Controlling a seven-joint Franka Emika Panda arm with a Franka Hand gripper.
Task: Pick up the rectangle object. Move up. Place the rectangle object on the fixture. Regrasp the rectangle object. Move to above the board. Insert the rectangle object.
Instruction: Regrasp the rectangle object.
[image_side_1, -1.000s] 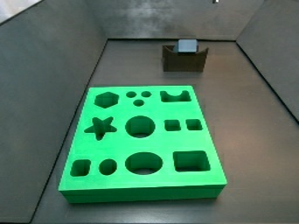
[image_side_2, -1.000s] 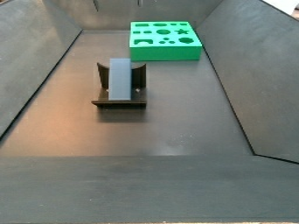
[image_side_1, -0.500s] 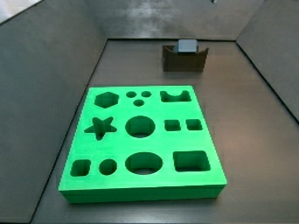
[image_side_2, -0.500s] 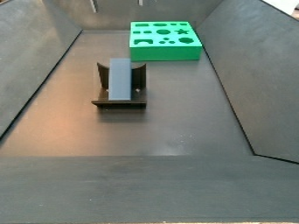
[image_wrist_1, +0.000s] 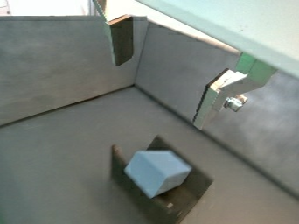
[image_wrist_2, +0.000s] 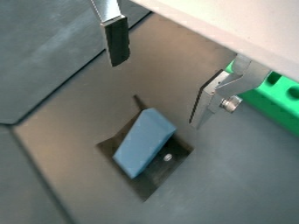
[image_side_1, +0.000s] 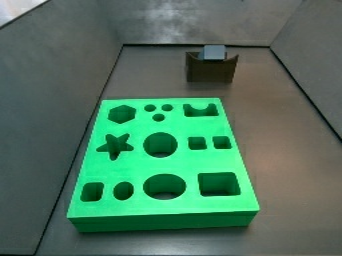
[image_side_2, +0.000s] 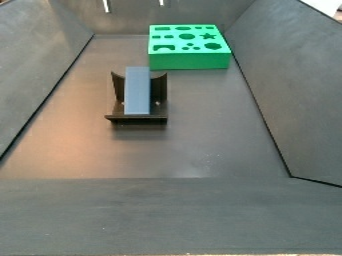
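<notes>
The pale blue-grey rectangle object (image_side_2: 136, 87) lies in the notch of the dark fixture (image_side_2: 135, 112), leaning along it. Both sit on the floor, away from the green board (image_side_2: 187, 45). In both wrist views my gripper (image_wrist_2: 162, 68) hangs well above the fixture (image_wrist_2: 165, 166), open, with nothing between its fingers (image_wrist_2: 114, 41). The rectangle object (image_wrist_2: 143, 142) shows below the gap between them, apart from them. It also shows as a blue block (image_wrist_1: 158, 171) on the fixture (image_wrist_1: 190, 198). In a side view the rectangle object (image_side_1: 213, 52) tops the fixture (image_side_1: 210, 69) behind the board (image_side_1: 160, 160).
Dark sloping walls (image_side_2: 267, 80) enclose the grey floor on all sides. A corner of the board (image_wrist_2: 281, 93) shows beside one finger in a wrist view. The board's cut-outs include a star (image_side_1: 116, 146), a hexagon and circles.
</notes>
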